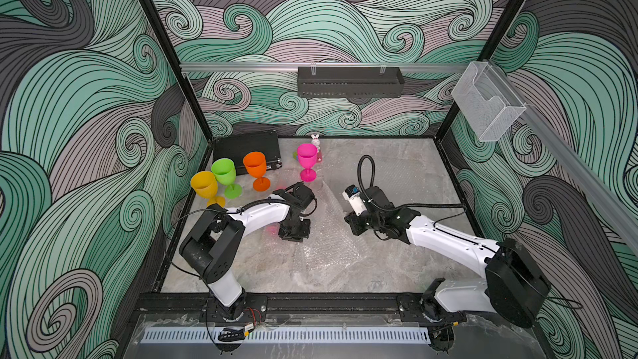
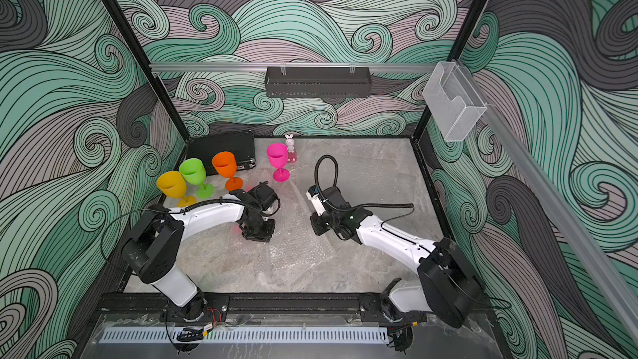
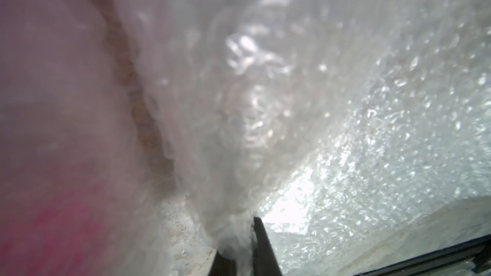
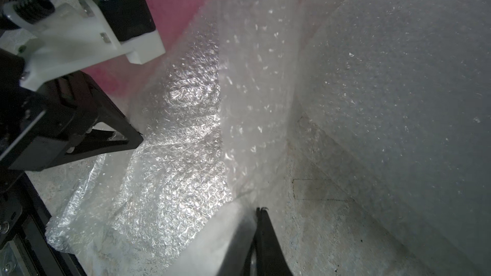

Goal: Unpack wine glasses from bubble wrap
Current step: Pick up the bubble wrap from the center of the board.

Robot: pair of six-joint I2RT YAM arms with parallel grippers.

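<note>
4 glasses [image 1: 255, 164] upright, 1 glass [image 4: 172, 3] in wrap [image 4: 186, 128]

Pink goblet [image 1: 307, 157], translucent dimpled bubble wrap [image 4: 186, 155]

The left gripper [image 3: 240, 257] is pinching a bunched fold of bubble wrap [image 3: 265, 88] between its dark fingers [image 3: 263, 248], jaws nearly together. The wrap is filling almost the whole frame, glinting. A pink glass [image 3: 53, 229] is showing through it as a blur. Speckled table [image 3: 180, 227] is peeking out beside the fingers.
</note>
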